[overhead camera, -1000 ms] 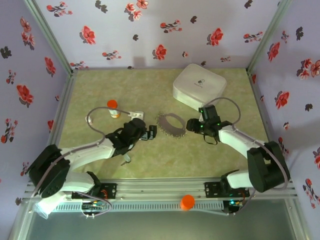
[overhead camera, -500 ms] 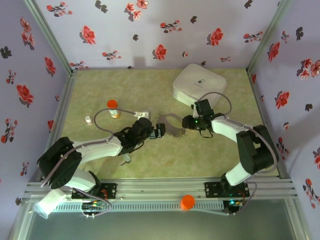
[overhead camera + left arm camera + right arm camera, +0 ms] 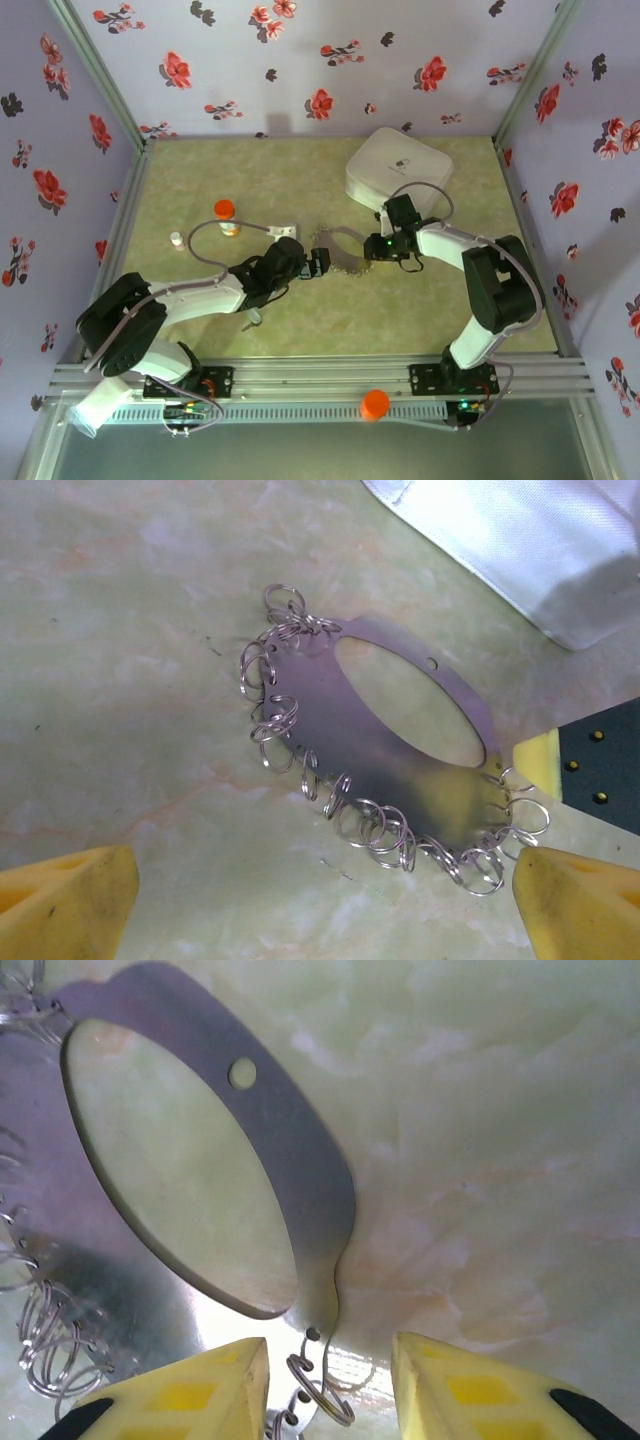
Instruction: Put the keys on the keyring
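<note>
The keyring (image 3: 343,250) is a flat grey metal crescent with a large oval hole and several small split rings along its edge, lying mid-table. In the left wrist view the keyring (image 3: 390,740) lies just beyond my wide-open left gripper (image 3: 320,910), which sits at its left side (image 3: 322,262). My right gripper (image 3: 372,246) is at its right end. There the jaws (image 3: 330,1360) stand apart on either side of the tip of the keyring (image 3: 300,1150) and one split ring (image 3: 320,1390), without pinching. A tiny metal piece (image 3: 250,318) near the left arm may be one of the keys; too small to tell.
A white rounded-square box (image 3: 397,172) stands just behind the right gripper. An orange-capped vial (image 3: 226,213) and a small white piece (image 3: 177,240) sit at the left. Another orange cap (image 3: 375,403) rests on the front rail. Flowered walls close in three sides.
The right gripper moved left onto the keyring's right end and its jaws narrowed. The left gripper slid right up to the keyring, then held still.
</note>
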`<move>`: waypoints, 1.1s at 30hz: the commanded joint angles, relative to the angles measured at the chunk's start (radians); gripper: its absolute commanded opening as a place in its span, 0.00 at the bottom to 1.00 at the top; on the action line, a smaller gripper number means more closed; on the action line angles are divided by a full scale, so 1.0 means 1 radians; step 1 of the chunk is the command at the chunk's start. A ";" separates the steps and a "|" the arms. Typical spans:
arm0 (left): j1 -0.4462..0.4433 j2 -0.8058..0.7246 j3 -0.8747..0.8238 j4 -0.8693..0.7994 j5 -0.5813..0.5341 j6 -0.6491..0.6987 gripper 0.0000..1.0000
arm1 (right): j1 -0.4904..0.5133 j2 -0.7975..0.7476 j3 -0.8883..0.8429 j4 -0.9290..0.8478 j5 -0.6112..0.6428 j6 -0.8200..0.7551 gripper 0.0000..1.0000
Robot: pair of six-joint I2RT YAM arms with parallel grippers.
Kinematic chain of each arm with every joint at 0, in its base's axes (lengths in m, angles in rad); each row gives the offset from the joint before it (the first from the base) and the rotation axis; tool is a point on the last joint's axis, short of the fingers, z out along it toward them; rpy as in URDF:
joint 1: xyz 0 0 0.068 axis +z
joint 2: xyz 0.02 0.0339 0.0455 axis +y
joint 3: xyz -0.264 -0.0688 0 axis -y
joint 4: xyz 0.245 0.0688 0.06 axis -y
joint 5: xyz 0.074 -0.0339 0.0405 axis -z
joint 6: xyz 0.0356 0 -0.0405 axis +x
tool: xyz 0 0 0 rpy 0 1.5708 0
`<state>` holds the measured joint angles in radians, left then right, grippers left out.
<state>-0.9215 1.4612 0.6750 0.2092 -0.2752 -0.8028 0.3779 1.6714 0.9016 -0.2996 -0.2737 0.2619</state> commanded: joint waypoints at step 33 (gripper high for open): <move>0.005 -0.153 -0.015 -0.052 -0.072 0.209 0.96 | 0.079 -0.153 0.008 -0.039 0.057 -0.142 0.00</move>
<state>-0.9211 1.3708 0.6708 0.1860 -0.3050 -0.7155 0.4255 1.5951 0.9188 -0.3542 -0.2470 0.1810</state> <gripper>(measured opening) 0.956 0.049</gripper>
